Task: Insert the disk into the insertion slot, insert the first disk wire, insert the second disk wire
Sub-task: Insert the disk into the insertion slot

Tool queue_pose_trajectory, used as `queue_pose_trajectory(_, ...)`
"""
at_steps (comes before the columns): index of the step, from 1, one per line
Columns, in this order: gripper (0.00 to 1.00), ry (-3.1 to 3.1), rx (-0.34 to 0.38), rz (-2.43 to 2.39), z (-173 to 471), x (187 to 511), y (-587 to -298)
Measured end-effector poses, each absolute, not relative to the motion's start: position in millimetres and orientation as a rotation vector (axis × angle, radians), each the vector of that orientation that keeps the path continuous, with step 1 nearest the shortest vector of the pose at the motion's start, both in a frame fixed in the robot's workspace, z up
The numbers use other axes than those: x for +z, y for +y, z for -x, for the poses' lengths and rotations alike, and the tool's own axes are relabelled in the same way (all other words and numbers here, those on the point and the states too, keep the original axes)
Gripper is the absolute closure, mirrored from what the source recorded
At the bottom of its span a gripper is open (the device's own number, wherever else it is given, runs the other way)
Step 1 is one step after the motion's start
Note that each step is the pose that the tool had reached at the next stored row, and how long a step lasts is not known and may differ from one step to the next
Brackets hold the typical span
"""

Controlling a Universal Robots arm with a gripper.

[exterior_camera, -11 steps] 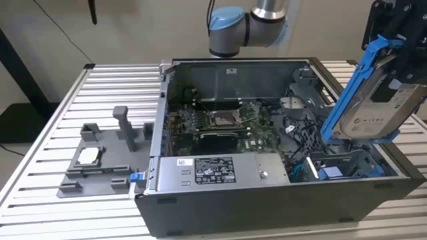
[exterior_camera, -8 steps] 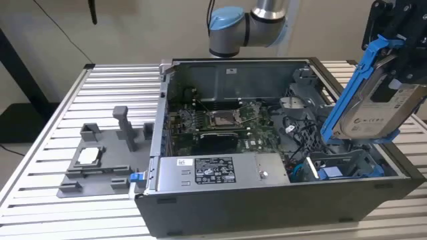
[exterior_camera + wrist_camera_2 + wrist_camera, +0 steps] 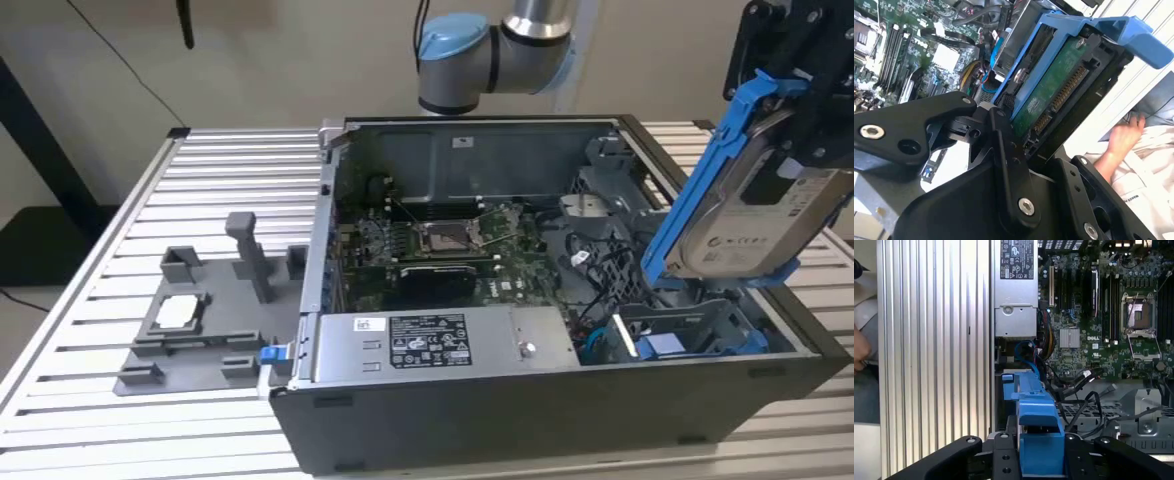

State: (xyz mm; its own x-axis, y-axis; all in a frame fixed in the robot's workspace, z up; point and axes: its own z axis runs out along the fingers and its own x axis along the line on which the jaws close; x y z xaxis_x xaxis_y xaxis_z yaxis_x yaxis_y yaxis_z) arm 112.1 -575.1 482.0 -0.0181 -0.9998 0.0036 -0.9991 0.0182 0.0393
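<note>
Table: silver ribbed table (image 3: 227, 170) with a dark grey computer case (image 3: 534, 420) lying open on it
Gripper: black gripper (image 3: 801, 140), part open, holding the disk by its blue frame
Disk: silver disk (image 3: 754, 225) in its blue frame, tilted, up over the case's end at the exterior view's right
Slot: insertion slot (image 3: 687, 335), a grey cage with blue trim, just under the disk; the disk is not in it
Fixture: grey fixture (image 3: 200, 330) beside the case, at the exterior view's left
Person: a hand (image 3: 1124, 137) near the table in the second wrist view

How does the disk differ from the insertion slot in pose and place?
The disk hangs tilted above the case, held by the gripper; the insertion slot sits low inside the case. The disk shows a white label; the insertion slot is grey metal. Both carry blue plastic.
</note>
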Motion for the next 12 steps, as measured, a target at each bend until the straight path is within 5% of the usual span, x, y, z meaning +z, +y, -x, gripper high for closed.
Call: queue_pose_trajectory(12, 0.68, -2.220, -0.039, -2.180, -112.4, 468.7, -575.0)
